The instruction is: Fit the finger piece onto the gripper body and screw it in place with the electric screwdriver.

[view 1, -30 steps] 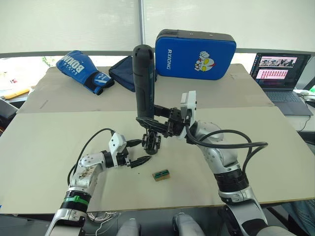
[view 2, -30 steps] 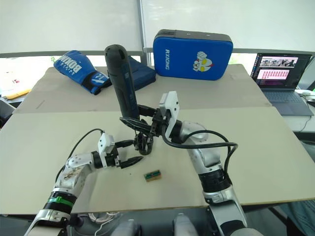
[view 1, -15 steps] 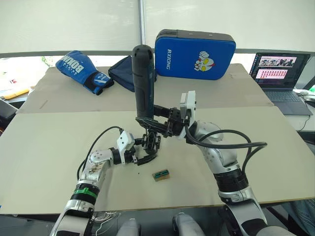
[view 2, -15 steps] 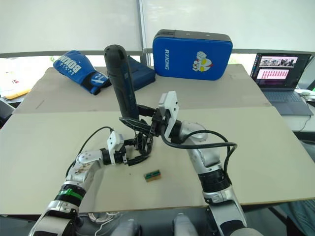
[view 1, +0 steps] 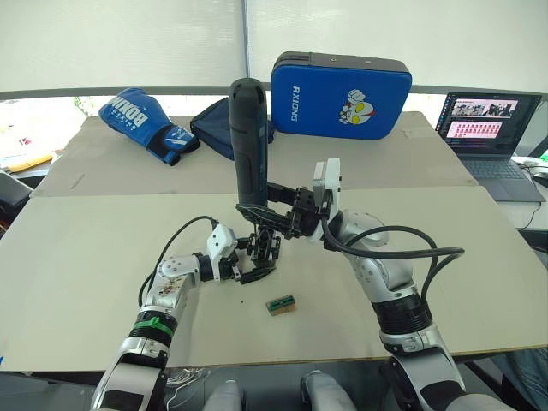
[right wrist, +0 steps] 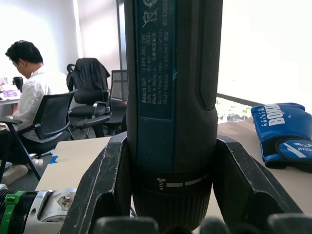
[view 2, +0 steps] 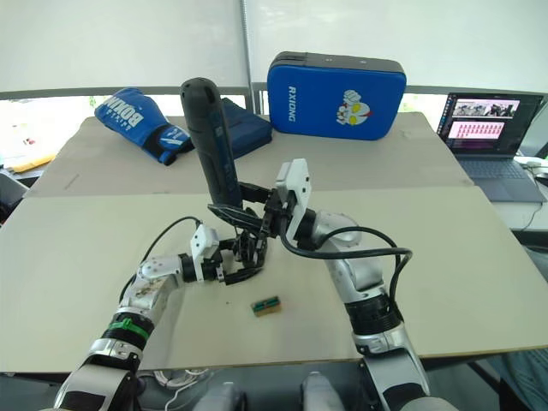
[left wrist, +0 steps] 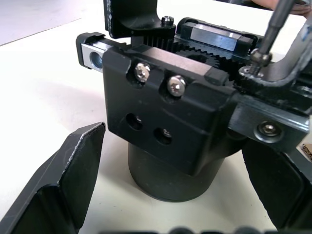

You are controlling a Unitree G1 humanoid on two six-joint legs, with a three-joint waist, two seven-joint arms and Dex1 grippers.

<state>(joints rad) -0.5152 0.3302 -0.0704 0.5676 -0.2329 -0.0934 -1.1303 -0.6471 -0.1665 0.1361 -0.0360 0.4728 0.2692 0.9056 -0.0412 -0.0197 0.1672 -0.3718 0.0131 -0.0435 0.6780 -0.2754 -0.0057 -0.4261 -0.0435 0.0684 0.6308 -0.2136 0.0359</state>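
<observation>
Beige table (view 1: 77,248) w/ office clutter behind: blue boxing glove (view 1: 144,122), dark blue bag (view 1: 214,126), blue pad case (view 1: 341,84) at far edge, laptop (view 1: 485,128) off to robot's right. In right wrist view a person (right wrist: 27,92) sits on a chair in the bkgd.

Right gripper (view 1: 272,205) is clamped on the electric screwdriver (view 1: 249,141), fingers pressed on both sides of its lower collar per the wrist view (right wrist: 170,161). Driver stands nearly upright, rounded end up, thin bit pointing down onto the top of the gripper body (view 1: 264,250), directly under the right gripper. In the left wrist view the bit tip (left wrist: 258,56) sits on a screw at a black curved piece laid across the body's top; can't tell if that's the finger piece.

Left gripper (view 1: 253,261) comes in from the robot's left, jaws spread wide either side of the gripper body (left wrist: 170,122). Its fingers (left wrist: 68,180) flank the round base, a gap showing on the near one, so not touching there. Body stands upright on its base on the table, two silver screws on the face toward the left gripper.

Small green-and-tan block (view 1: 280,303) lies on the table nearer the robot than both grippers, apart from the body.
</observation>
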